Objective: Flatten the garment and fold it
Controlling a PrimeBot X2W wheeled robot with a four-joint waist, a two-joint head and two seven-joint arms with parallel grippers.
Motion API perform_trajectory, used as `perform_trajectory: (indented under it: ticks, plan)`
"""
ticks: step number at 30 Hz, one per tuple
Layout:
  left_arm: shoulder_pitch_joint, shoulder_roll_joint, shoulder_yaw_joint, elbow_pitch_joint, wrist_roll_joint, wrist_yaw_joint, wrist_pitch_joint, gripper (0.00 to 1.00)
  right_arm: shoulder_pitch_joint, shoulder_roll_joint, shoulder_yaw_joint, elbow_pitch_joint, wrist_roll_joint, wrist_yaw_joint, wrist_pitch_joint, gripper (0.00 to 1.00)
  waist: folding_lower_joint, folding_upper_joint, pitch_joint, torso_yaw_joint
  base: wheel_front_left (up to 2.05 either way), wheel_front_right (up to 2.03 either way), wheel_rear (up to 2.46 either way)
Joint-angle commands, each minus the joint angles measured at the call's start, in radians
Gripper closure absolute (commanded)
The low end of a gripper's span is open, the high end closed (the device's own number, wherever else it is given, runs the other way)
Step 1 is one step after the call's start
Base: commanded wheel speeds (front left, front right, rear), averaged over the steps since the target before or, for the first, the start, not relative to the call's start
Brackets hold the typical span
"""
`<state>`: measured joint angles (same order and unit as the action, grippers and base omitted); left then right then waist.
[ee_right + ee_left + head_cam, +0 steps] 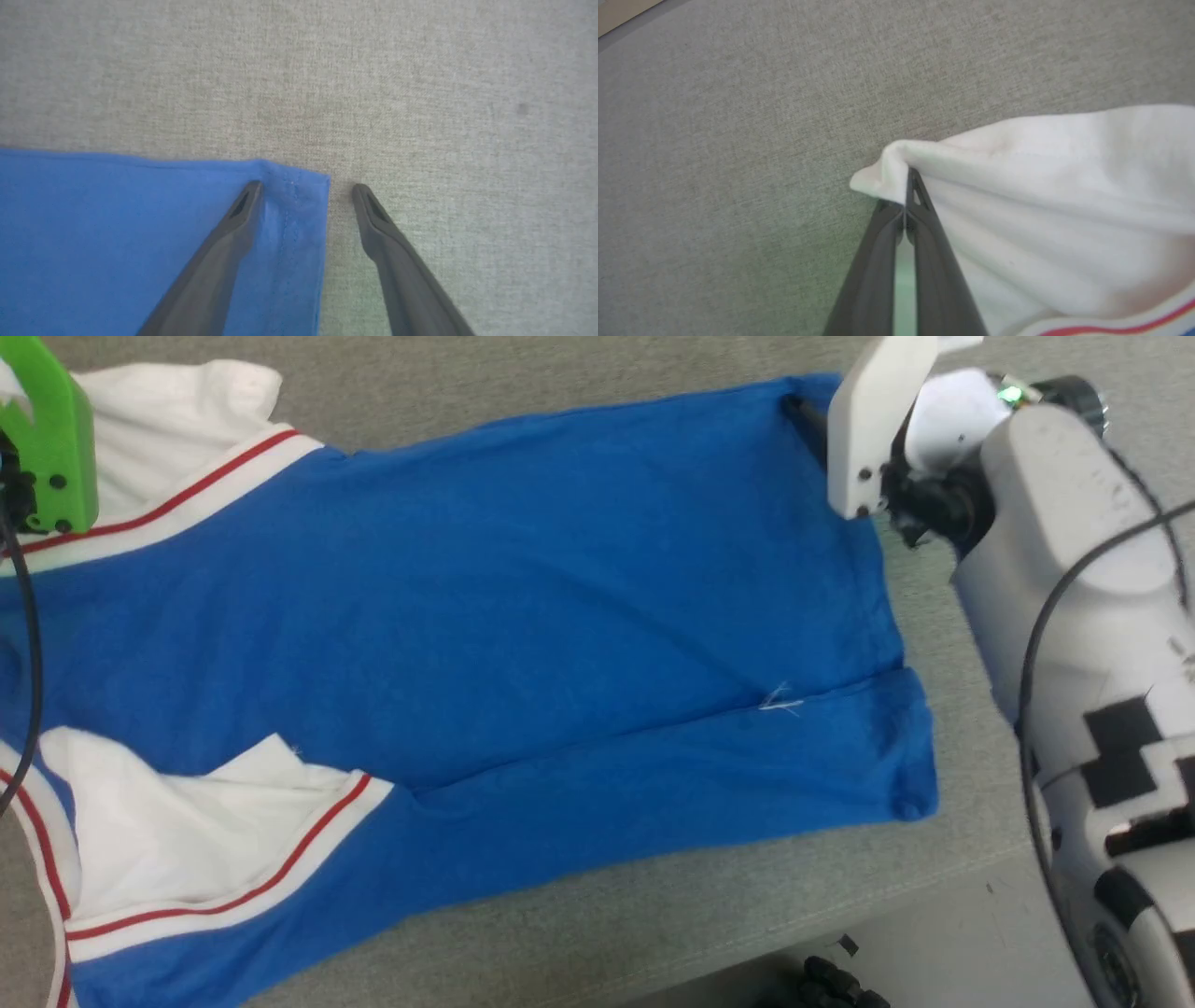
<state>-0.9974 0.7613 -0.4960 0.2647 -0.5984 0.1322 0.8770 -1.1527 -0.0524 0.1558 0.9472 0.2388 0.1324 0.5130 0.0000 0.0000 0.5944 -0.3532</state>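
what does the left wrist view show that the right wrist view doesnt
Left wrist view: the left gripper shut on a fold of the white sleeve, with red striped trim at the bottom right corner. Right wrist view: the right gripper open, one finger over the blue corner of the hem, the other over bare table. Both: part of the same shirt lying on the grey table, with that arm's two dark fingers in front.

Seemingly a lab: grey cloth-topped table [560, 915], cabled arm [1074, 569].
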Motion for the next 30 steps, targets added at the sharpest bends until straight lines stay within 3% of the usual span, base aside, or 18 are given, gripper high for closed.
perform_trajectory:
  ticks: [1, 2, 3, 4, 5, 6, 12, 18, 20, 27, 30]
  plan:
    - [0.000, 0.000, -0.007, 0.015, 0.007, -0.005, -0.003, 1.00, -0.020, 0.002, 0.010, 0.023, -0.004, -0.002, 0.028, 0.00, 0.0000, 0.0000, 0.020, 0.018, 0.00, 0.00, 0.00]
    - [-0.001, -0.001, -0.007, 0.015, 0.006, -0.006, -0.004, 1.00, -0.026, 0.002, 0.014, 0.032, -0.004, -0.002, 0.043, 0.00, 0.0000, 0.0000, 0.023, 0.020, 0.00, 0.00, 0.00]
    - [-0.002, -0.001, -0.007, 0.015, 0.005, -0.006, -0.005, 1.00, -0.032, 0.002, 0.017, 0.042, 0.001, -0.002, 0.062, 0.36, 0.0000, 0.0000, 0.025, 0.022, 0.00, 0.00, 0.00]
    - [-0.002, -0.001, -0.007, 0.015, 0.004, -0.007, -0.007, 1.00, -0.035, 0.002, 0.022, 0.050, 0.006, -0.002, 0.080, 0.59, 0.0000, 0.0000, 0.027, 0.024, 0.00, 0.00, 0.00]
    - [-0.002, -0.001, -0.006, 0.016, 0.002, -0.006, -0.008, 1.00, -0.038, 0.002, 0.029, 0.058, 0.012, -0.002, 0.103, 0.91, 0.0000, 0.0000, 0.028, 0.024, 0.00, 0.00, 0.00]
    - [-0.001, 0.000, -0.006, 0.018, 0.001, -0.007, -0.008, 1.00, -0.040, 0.002, 0.033, 0.064, 0.012, -0.002, 0.119, 1.00, 0.0000, 0.0000, 0.029, 0.024, 0.00, 0.00, 0.00]
    - [0.005, 0.001, -0.007, 0.022, -0.007, -0.007, -0.011, 1.00, -0.036, 0.002, 0.053, 0.055, 0.022, -0.002, 0.147, 1.00, 0.0000, 0.0000, 0.025, 0.023, 0.00, 0.00, 0.00]
    - [0.015, -0.010, 0.006, 0.018, -0.010, -0.003, -0.079, 1.00, 0.012, 0.002, 0.054, -0.028, 0.051, -0.002, -0.022, 1.00, 0.0000, 0.0000, 0.005, 0.026, 0.00, 0.00, 0.00]
    - [0.029, -0.015, 0.012, 0.010, -0.002, -0.014, -0.160, 1.00, 0.050, 0.002, 0.055, -0.065, 0.071, -0.002, -0.120, 1.00, 0.0000, 0.0000, -0.014, 0.029, 0.00, 0.00, 0.00]
    - [0.172, -0.060, 0.074, -0.009, -0.015, -0.080, -0.613, 1.00, 0.228, 0.002, 0.083, -0.168, 0.077, -0.002, -0.484, 1.00, 0.0000, 0.0000, -0.125, 0.047, 0.00, 0.00, 0.00]
    - [0.244, -0.073, 0.093, -0.022, -0.023, -0.087, -0.738, 1.00, 0.286, 0.002, 0.069, -0.184, 0.050, -0.002, -0.579, 1.00, 0.0000, 0.0000, -0.173, 0.059, 0.00, 0.00, 0.00]
